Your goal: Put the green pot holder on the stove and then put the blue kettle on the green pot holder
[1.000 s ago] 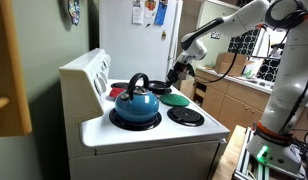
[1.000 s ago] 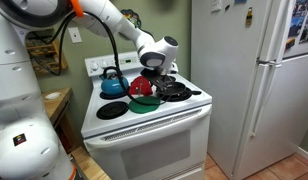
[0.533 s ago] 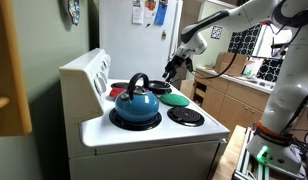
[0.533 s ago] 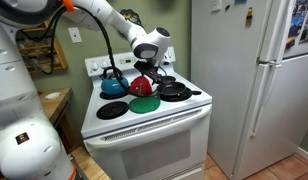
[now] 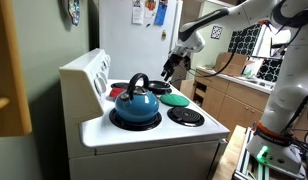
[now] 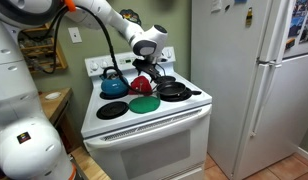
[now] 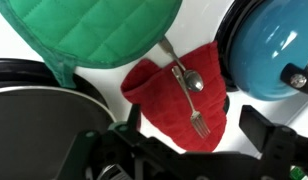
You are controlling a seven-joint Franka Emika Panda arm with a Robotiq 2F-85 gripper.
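Green pot holder (image 7: 89,30), quilted, round, flat on stove (image 5: 154,138); fingers (image 7: 279,140) apart, empty, over red pad (image 7: 169,105).

- The green pot holder (image 7: 94,30) is quilted cloth, matt, with stitched diamond lines.
- The red pad (image 7: 156,95) is the same soft, matt, quilted cloth.
- The fork (image 7: 186,86) on it is bright, polished metal.
- The blue kettle (image 7: 266,42) is smooth and glossy, catching highlights.
- The stove (image 5: 149,137) has a smooth white enamel-like top.
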